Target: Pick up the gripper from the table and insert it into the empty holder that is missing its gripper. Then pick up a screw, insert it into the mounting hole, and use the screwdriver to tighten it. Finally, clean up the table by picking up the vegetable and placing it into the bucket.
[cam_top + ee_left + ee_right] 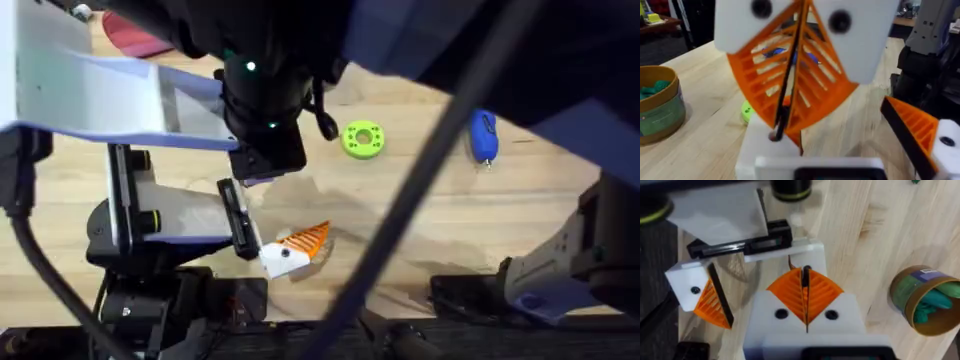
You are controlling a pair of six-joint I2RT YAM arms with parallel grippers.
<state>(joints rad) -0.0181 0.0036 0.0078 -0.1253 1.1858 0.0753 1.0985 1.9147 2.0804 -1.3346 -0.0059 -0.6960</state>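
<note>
Gripper and right pads cannot be told apart for sure: the right fingers are pressed together in an orange fan, with a thin dark edge running down the seam. Whether that edge is the loose gripper pinched between them or only the pads' own dark rims cannot be told. The fan's tip touches a white holder on the left arm's rail.

The left fingers stand apart. One carries an orange ribbed wedge with a dark inner edge in its white mount, well out to the side. The other is the white holder under the right fingers' tip. A sliver of orange shows beside that holder, too little to say what it is.

Farther out on the counter, a green disc lies beyond the fingers. The screwdriver lies flat, well apart from both, on the right arm's side.

The bucket stands upright on the counter, clear of the fingers. Green pieces lie inside it, below the rim. They may be the vegetable, though that is not sure.
</note>
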